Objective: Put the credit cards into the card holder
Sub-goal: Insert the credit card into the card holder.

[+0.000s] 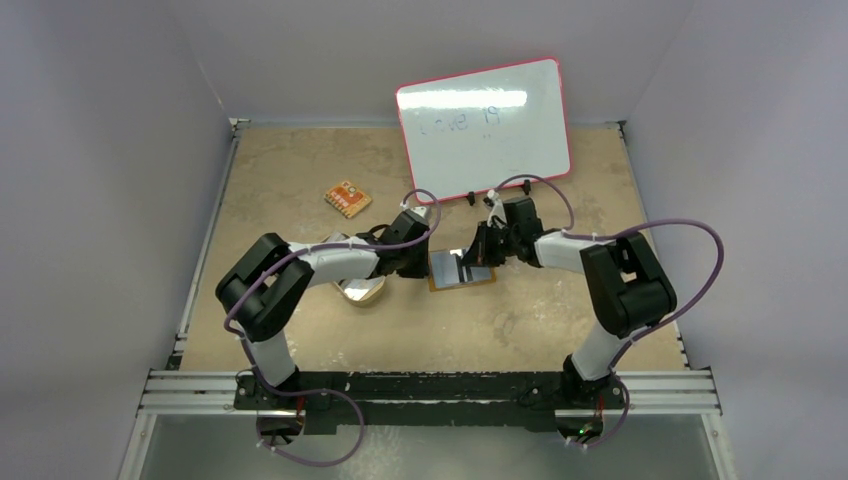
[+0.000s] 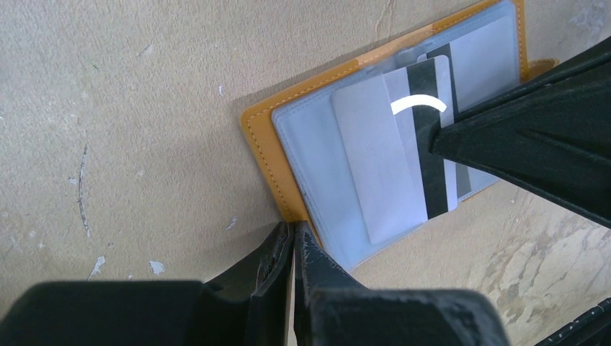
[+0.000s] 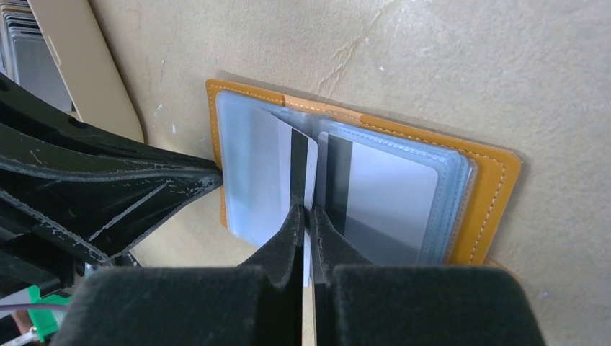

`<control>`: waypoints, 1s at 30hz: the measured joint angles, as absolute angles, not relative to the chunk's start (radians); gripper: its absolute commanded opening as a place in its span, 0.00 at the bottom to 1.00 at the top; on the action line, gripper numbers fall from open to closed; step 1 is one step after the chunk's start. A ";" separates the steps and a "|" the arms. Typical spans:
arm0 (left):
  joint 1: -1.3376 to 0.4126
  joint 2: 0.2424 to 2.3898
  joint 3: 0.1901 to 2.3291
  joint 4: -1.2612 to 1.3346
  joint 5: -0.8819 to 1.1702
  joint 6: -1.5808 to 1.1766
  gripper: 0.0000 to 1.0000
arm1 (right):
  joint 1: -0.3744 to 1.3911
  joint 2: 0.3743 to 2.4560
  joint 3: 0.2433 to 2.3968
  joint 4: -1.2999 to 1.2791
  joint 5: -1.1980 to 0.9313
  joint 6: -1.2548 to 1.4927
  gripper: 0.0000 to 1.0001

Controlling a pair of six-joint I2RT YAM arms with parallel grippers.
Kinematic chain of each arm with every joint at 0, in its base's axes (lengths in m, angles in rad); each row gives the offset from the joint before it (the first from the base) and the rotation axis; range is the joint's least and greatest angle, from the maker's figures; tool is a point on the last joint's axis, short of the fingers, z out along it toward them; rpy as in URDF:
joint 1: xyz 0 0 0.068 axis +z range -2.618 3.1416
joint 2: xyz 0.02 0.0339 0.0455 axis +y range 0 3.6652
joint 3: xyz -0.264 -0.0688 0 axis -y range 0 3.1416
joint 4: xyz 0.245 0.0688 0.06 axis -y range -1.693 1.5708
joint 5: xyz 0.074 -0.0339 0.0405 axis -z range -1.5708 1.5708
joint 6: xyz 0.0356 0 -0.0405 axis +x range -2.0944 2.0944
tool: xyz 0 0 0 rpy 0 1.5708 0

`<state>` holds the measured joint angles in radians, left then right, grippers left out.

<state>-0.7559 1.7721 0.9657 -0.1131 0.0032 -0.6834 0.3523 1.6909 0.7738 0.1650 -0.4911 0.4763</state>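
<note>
The orange card holder (image 1: 462,271) lies open on the table, its pale clear sleeves facing up. My right gripper (image 3: 305,210) is shut on the edge of a grey credit card (image 3: 274,169) with a dark stripe, which lies partly in a left-hand sleeve. A second striped card (image 3: 385,194) sits in the right-hand sleeve. My left gripper (image 2: 294,229) is shut, its tips pressing the holder's orange edge (image 2: 263,144). In the left wrist view the held card (image 2: 389,158) shows under the right gripper's fingers (image 2: 519,137).
A tan oval dish (image 1: 360,291) lies under my left arm, with more grey cards (image 3: 25,50) in it. An orange patterned flat piece (image 1: 347,199) lies at the far left. A whiteboard (image 1: 485,125) stands at the back.
</note>
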 measured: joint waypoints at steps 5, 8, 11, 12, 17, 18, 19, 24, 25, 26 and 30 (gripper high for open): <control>-0.756 1.775 0.970 -0.114 0.000 -0.683 0.04 | 0.352 1.727 0.799 0.170 -0.518 0.470 0.00; -0.756 1.776 0.971 -0.114 0.000 -0.684 0.04 | 0.353 1.732 0.799 0.177 -0.520 0.477 0.00; -0.756 1.777 0.972 -0.113 0.000 -0.684 0.03 | 0.361 1.735 0.796 0.191 -0.519 0.498 0.00; -0.756 1.776 0.971 -0.113 0.000 -0.685 0.03 | 0.363 1.737 0.794 0.198 -0.519 0.506 0.00; -0.756 1.776 0.971 -0.113 0.001 -0.688 0.03 | 0.388 1.764 0.791 0.246 -0.521 0.543 0.04; -0.755 1.776 0.971 -0.113 0.001 -0.687 0.03 | 0.392 1.767 0.791 0.253 -0.521 0.547 0.07; -0.755 1.776 0.971 -0.113 0.001 -0.687 0.03 | 0.394 1.766 0.791 0.255 -0.520 0.549 0.10; -0.755 1.776 0.971 -0.113 0.003 -0.687 0.03 | 0.405 1.743 0.791 0.223 -0.499 0.548 0.28; -0.755 1.777 0.971 -0.112 0.003 -0.688 0.03 | 0.407 1.732 0.791 0.206 -0.487 0.547 0.31; -0.755 1.776 0.971 -0.112 0.002 -0.687 0.03 | 0.409 1.717 0.791 0.184 -0.471 0.545 0.34; -0.755 1.777 0.971 -0.112 0.000 -0.687 0.03 | 0.414 1.642 0.791 0.096 -0.401 0.530 0.42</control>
